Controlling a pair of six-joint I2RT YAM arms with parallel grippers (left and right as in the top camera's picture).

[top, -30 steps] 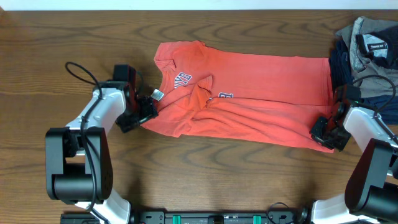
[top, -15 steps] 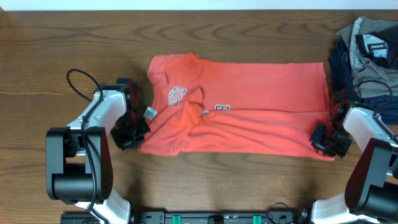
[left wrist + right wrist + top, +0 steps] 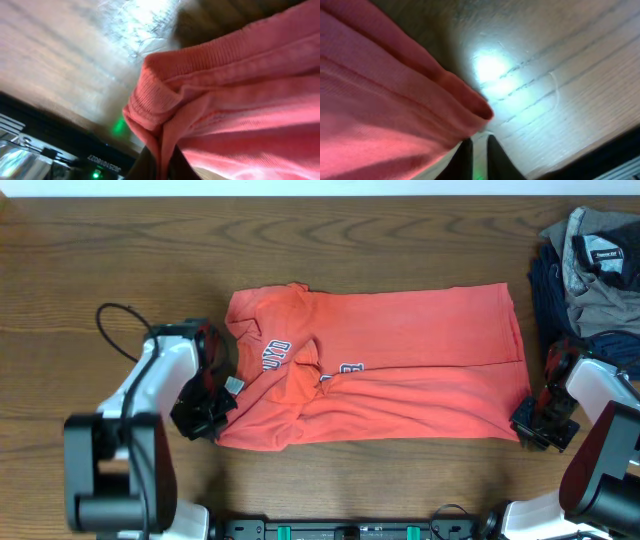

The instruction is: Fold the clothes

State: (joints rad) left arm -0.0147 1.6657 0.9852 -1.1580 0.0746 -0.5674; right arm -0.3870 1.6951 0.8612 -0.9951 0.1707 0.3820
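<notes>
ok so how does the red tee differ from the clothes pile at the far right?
Colour: the T-shirt is coral-red; the pile is grey and navy.
Pose: the T-shirt lies spread out, partly folded over; the pile is a crumpled heap.
Handling: the left hand pinches the T-shirt's edge and the right hand sits at its other corner; neither hand is on the pile.
Both rest on the wooden table.

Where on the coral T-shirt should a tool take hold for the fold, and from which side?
Grip the T-shirt at the two ends of its near edge, coming in low from the outer sides. It lies flat, collar left, and those corners are doubled folds, easy to pinch. The left tool and right tool sit at those corners.
</notes>
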